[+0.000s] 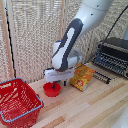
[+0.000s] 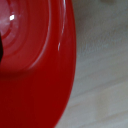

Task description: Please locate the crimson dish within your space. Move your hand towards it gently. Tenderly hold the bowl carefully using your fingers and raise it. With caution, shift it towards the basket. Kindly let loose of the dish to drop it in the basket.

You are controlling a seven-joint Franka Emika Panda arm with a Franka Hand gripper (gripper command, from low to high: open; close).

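Observation:
The crimson dish [image 1: 51, 90] is a small round red bowl standing on the wooden table, just to the exterior view's right of the basket. My hand [image 1: 60, 83] is lowered right onto the bowl's near-right rim, with its fingers [image 1: 65, 82] pointing down and standing apart, one on each side of the rim. In the wrist view the bowl [image 2: 35, 75] fills most of the picture, very close, and its rim curves through the middle. The basket [image 1: 18, 102], red mesh with a blue-grey rim, stands at the exterior view's lower left with nothing seen in it.
A yellow snack bag [image 1: 81, 77] lies just to the exterior view's right of the bowl. A dark toaster oven [image 1: 112, 55] stands at the far right with a coiled black part [image 1: 102, 77] in front. A slatted screen [image 1: 35, 35] backs the wooden table [image 1: 85, 107].

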